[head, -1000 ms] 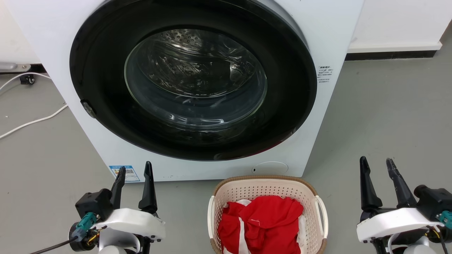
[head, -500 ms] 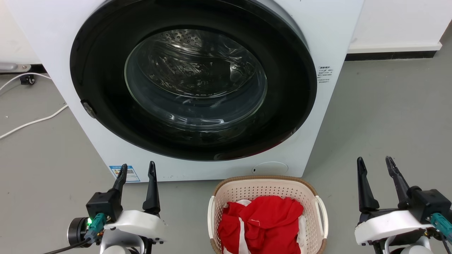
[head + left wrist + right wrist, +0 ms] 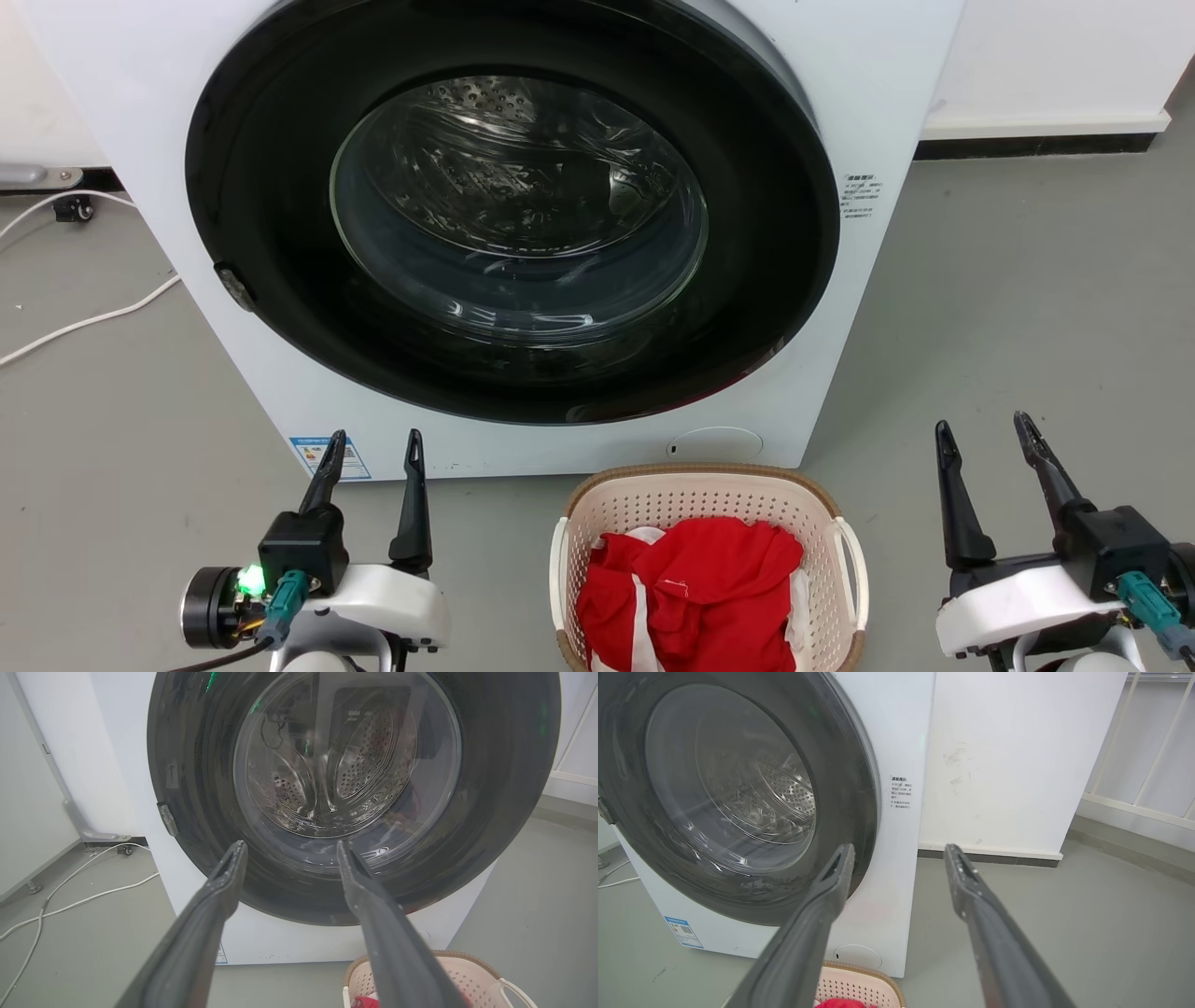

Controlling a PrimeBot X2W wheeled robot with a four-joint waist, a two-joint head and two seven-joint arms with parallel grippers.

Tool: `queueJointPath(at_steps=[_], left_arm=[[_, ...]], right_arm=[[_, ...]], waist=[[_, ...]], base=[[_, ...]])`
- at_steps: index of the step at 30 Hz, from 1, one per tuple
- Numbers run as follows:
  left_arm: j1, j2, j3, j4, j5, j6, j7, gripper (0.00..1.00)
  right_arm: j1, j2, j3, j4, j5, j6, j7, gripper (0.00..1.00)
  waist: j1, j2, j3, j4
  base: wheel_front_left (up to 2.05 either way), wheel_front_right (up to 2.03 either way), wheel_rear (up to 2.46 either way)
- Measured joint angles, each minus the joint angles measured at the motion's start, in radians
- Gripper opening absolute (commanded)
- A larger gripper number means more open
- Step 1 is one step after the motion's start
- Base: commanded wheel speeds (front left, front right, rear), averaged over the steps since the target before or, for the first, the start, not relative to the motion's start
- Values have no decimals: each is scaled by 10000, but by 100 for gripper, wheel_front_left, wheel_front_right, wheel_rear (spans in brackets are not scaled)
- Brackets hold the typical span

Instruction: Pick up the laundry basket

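Observation:
The laundry basket [image 3: 700, 495], cream perforated plastic with a brown rim and white side handles, stands on the floor at the bottom centre of the head view, red and white clothes inside. Its rim shows low in the left wrist view [image 3: 467, 970] and the right wrist view [image 3: 859, 982]. My left gripper [image 3: 373, 443] is open, out to the basket's left, nothing between its fingers [image 3: 224, 891]. My right gripper [image 3: 985, 427] is open too, off to the basket's right, holding nothing.
A white front-loading washer [image 3: 887, 103] with a shut dark round door [image 3: 513, 215] stands right behind the basket. White cables [image 3: 84, 322] lie on the grey floor at the left. A white wall panel [image 3: 1017, 756] and a railing [image 3: 1148, 765] stand at the right.
Both grippers have rolled at the wrist and shifted a little: the left to the right, the right slightly left. A green light now shows on the left wrist. The basket stays put.

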Motion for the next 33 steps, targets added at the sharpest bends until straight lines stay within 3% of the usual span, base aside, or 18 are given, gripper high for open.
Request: queueJointPath(at_steps=[10, 33], left_arm=[[-2, -2, -33, 40, 681, 58, -136, 100], [-3, -23, 46, 194, 715, 42, -150, 100]], right_arm=[[6, -4, -27, 0, -650, 0, -161, 100], [6, -6, -138, 115, -529, 0, -163, 100]], waist=[[0, 0, 33, 19], [0, 0, 95, 30]], base=[[0, 0, 0], [0, 0, 0]])
